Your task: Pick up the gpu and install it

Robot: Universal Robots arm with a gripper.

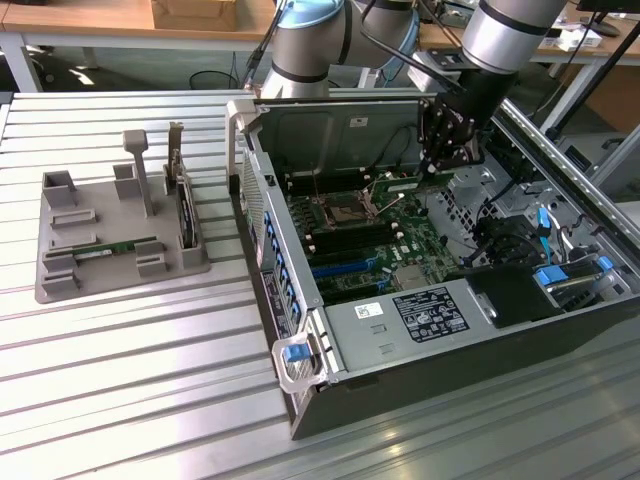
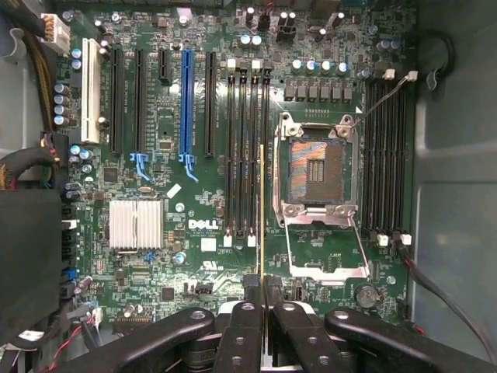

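The gpu (image 1: 400, 183), a thin green circuit-board stick, hangs inside the open computer case (image 1: 300, 290) above the motherboard (image 1: 370, 240). My gripper (image 1: 432, 172) is shut on one end of it. In the wrist view the gpu (image 2: 261, 202) appears edge-on as a thin line between my fingertips (image 2: 252, 289). There it runs along the row of long black slots (image 2: 242, 155) beside the open processor socket (image 2: 318, 167). I cannot tell whether it touches a slot.
A grey holder (image 1: 60, 285) on the slatted table at the exterior view's left carries another green stick (image 1: 115, 247) and a dark upright card (image 1: 185, 210). Case walls, cables, a black shroud (image 1: 510, 295) and blue clips surround the motherboard.
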